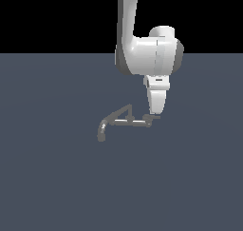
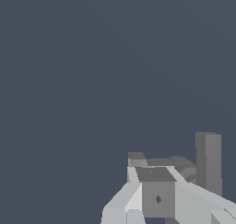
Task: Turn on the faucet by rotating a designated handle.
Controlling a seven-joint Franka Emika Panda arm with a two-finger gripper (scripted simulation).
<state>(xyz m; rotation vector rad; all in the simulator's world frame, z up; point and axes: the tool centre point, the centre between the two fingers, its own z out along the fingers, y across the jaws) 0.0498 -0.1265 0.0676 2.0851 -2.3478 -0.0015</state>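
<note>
The faucet [image 1: 124,122] is a small dull-grey tap on the floor in the exterior view. Its thin pipe runs level and ends in a down-curved spout [image 1: 101,134] toward that view's left. A longer slanted rod [image 1: 118,112] rises to a peak above the pipe. The handle [image 1: 148,123] is the short stubby lever at the pipe's other end. My gripper [image 1: 153,115] points down right over it, with the tips at or touching the lever. The wrist view shows the gripper [image 2: 156,172] close up among grey faucet parts [image 2: 207,163]. The gap between the jaws is not readable.
A flat blue-grey floor [image 1: 52,178] surrounds the faucet on all sides. The white arm [image 1: 147,54] comes down from above, behind the faucet.
</note>
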